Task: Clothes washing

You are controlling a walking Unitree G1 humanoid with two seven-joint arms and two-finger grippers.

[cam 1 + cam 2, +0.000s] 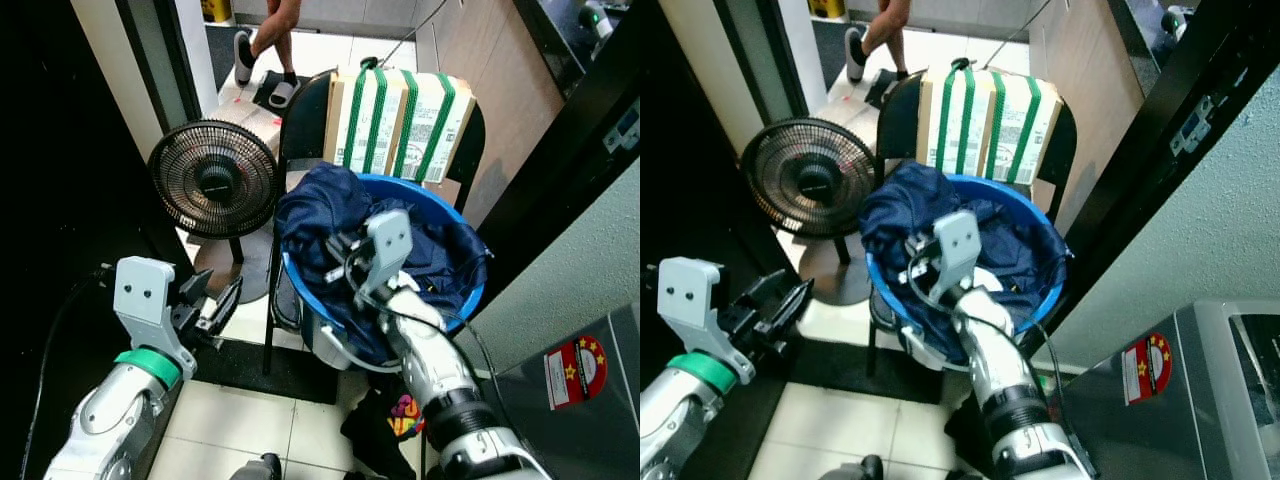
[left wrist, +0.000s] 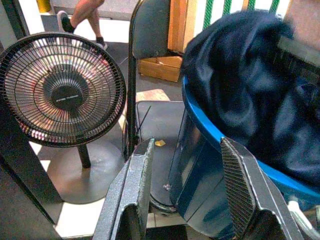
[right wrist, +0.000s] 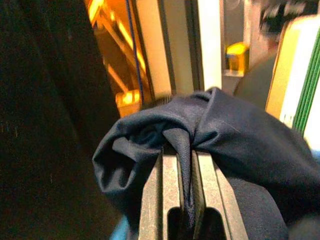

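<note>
Tiled floor, blue tub [image 1: 455, 310] holding navy clothes [image 1: 320, 205], right claw [image 3: 178, 200] pinching them, left claw [image 2: 187, 192] open.

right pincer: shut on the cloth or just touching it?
Shut on it. The right pincer has a fold of the navy garment pinched between its fingers, over the blue basin.

Navy blue garment [image 1: 330, 205] in bright blue basin [image 1: 470, 300]. Cardboard box [image 1: 400, 120]: beige with green vertical stripes. Fan [image 1: 213, 180] black. Chair [image 1: 305, 110] black. Floor tiles [image 1: 250, 425] pale cream. Round sticker [image 1: 575, 372] red with yellow stars. Left pincer [image 2: 187, 195] black.
</note>
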